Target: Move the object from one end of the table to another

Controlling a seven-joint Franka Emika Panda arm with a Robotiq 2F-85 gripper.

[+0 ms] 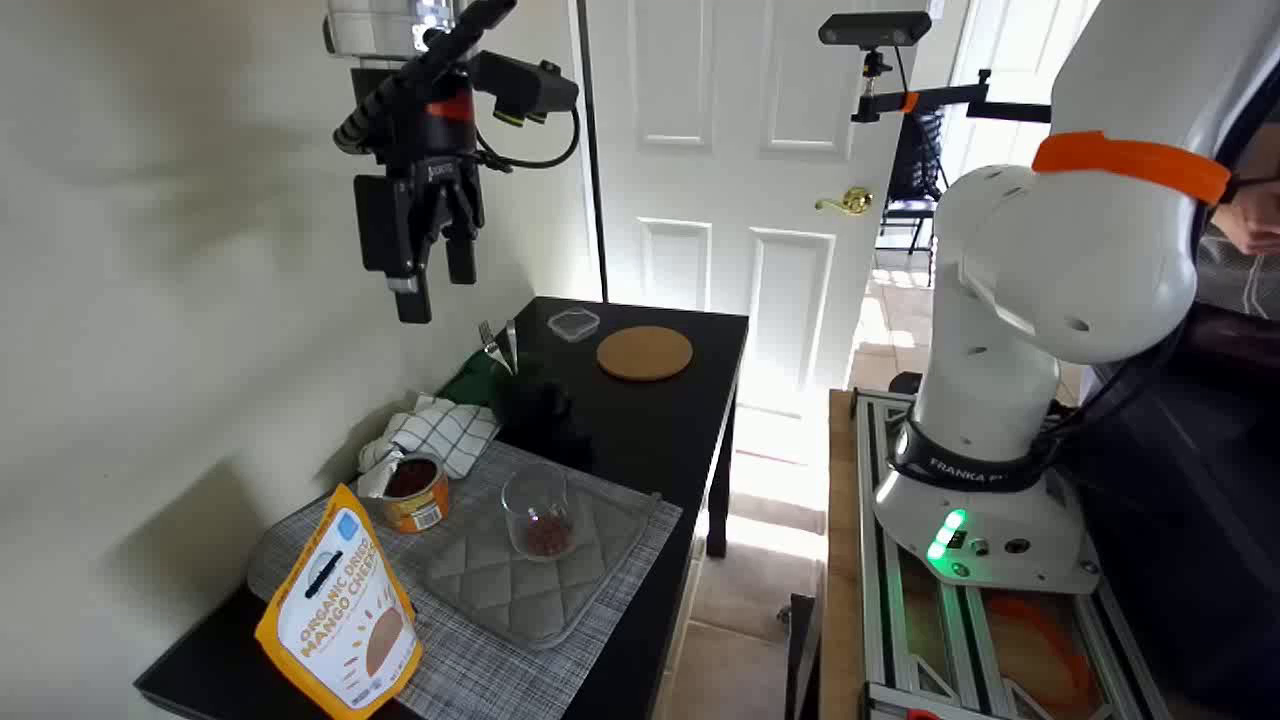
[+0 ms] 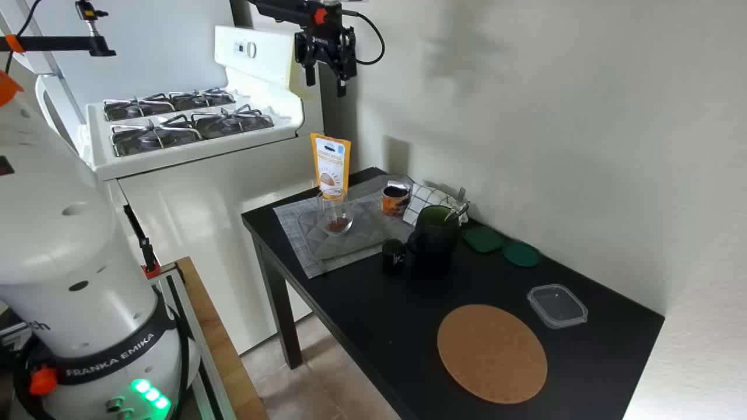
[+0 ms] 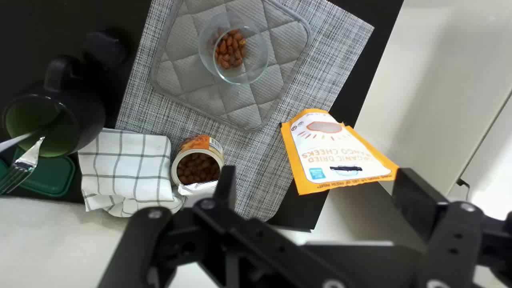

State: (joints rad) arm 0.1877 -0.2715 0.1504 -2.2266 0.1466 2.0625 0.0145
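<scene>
The object is a small clear glass tumbler (image 1: 538, 512) with reddish-brown nuts low inside. It stands upright on a grey quilted pot holder at one end of the black table (image 1: 650, 430). It also shows in an exterior view (image 2: 335, 220) and in the wrist view (image 3: 242, 60). My gripper (image 1: 437, 290) is open and empty, high above the table near the wall. It is apart from the tumbler, which lies off to one side of the jaws in the wrist view. The gripper also shows in an exterior view (image 2: 325, 84) and in the wrist view (image 3: 314, 184).
A yellow mango pouch (image 1: 345, 620) stands near the tumbler, with an open tin (image 1: 415, 492) and checked cloth (image 1: 450, 430). A dark mug with cutlery (image 2: 435, 239) and small black cup (image 2: 394, 255) stand mid-table. A cork disc (image 2: 492, 353) and clear lid (image 2: 557, 305) lie at the far end.
</scene>
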